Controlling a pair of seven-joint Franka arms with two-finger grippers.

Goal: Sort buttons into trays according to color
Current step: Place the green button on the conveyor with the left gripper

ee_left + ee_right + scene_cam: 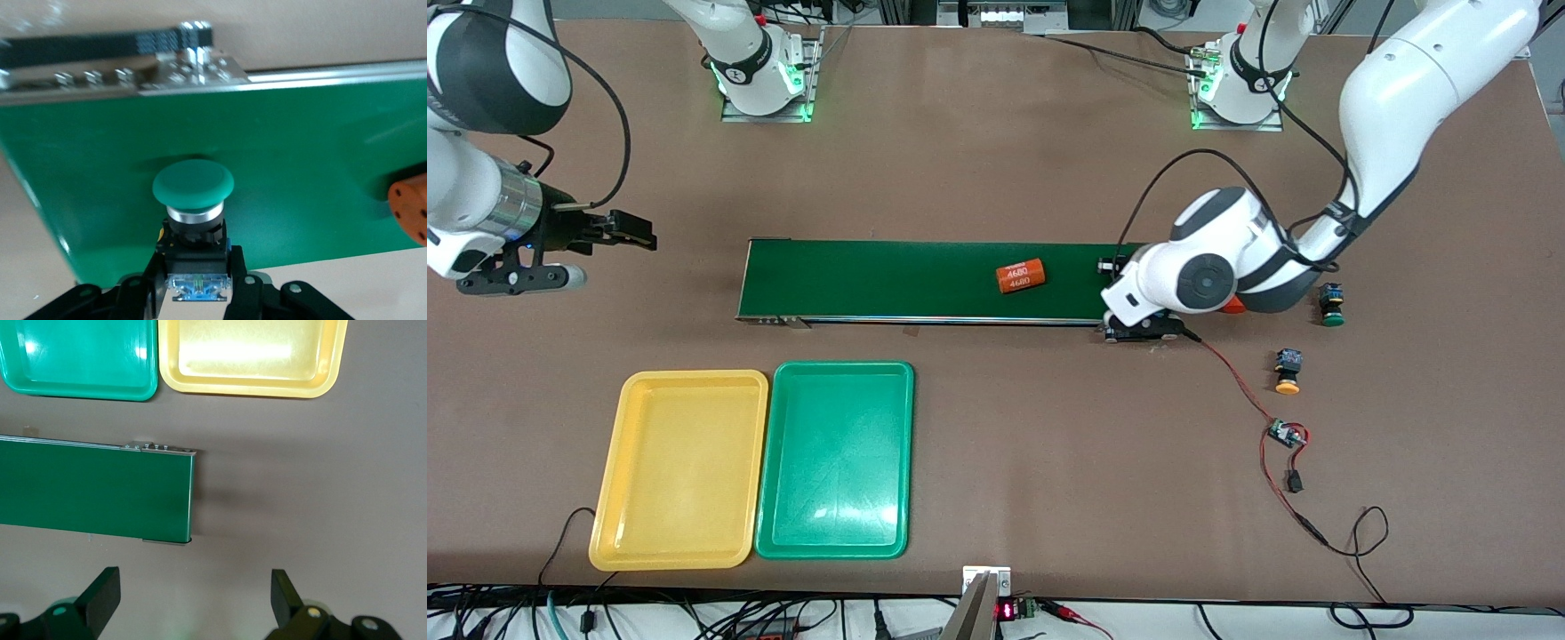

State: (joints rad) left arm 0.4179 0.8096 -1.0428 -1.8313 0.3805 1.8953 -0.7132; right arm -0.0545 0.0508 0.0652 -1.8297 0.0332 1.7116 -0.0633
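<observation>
The left pincer [197,283] was clamped on a green button [193,183] over the belt [889,279], near an orange cylinder [1021,276]. The right pincer [193,597] moved, fingers apart, above the surface [1005,160]. Two more buttons, one green [1331,305], one yellow [1288,370], stood on the surface; both trays [681,469] lay bare.

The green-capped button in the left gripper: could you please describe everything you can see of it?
The green-capped button has a wide, smooth, domed green cap, plastic by its look, over a silver metal collar, a black body and a blue base with small contacts. The left gripper is shut on that body, one black finger on each side, and nothing else visibly touches it. It is held over the dark green conveyor belt, at the belt's end toward the left arm; whether it rests on the belt cannot be told.
</observation>
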